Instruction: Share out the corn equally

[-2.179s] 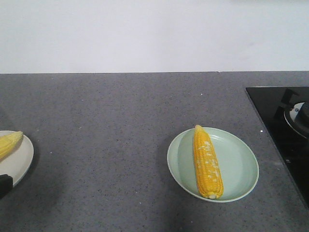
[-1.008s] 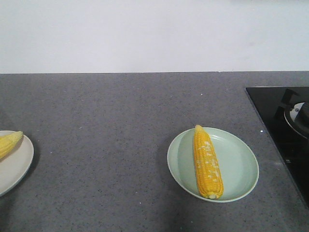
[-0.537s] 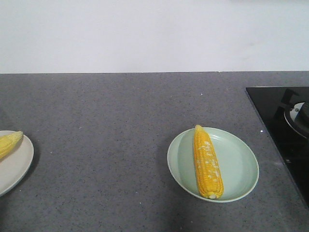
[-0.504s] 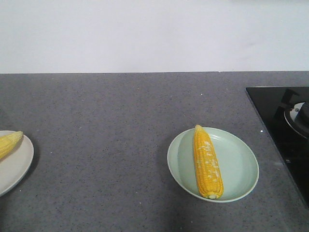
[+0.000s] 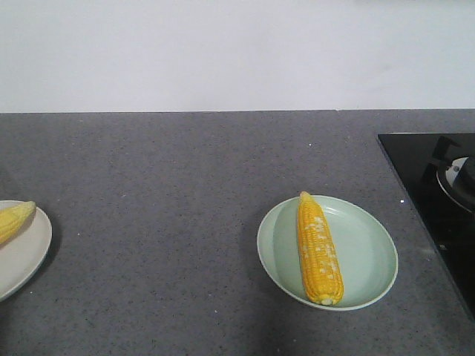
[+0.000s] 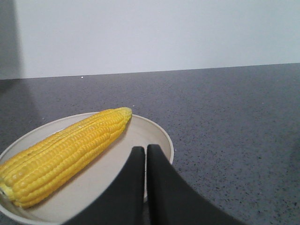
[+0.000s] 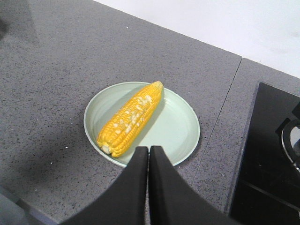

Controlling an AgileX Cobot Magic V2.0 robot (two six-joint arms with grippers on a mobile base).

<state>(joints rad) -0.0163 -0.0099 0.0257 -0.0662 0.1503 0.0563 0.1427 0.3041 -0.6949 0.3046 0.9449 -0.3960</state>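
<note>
One corn cob [image 5: 319, 249] lies lengthwise on the pale green plate [image 5: 371, 256] at the right of the counter; the right wrist view shows the same cob [image 7: 131, 117] on that plate [image 7: 180, 129]. Another corn cob [image 5: 15, 219] lies on the cream plate [image 5: 30, 248] at the left edge, seen close in the left wrist view as cob [image 6: 65, 152] on plate [image 6: 154, 133]. My left gripper [image 6: 145, 149] is shut and empty just short of the cream plate's near rim. My right gripper [image 7: 148, 149] is shut and empty short of the green plate's near rim. Neither gripper shows in the front view.
A black cooktop [image 5: 430, 193] with a burner [image 5: 460, 178] fills the right edge of the grey speckled counter [image 5: 163, 193]; it shows in the right wrist view too, as cooktop [image 7: 267, 178]. A white wall runs behind the counter.
A dark part of the left arm at the bottom left corner 2.2 s ago has left the front view. The cobs and plates have not moved.
</note>
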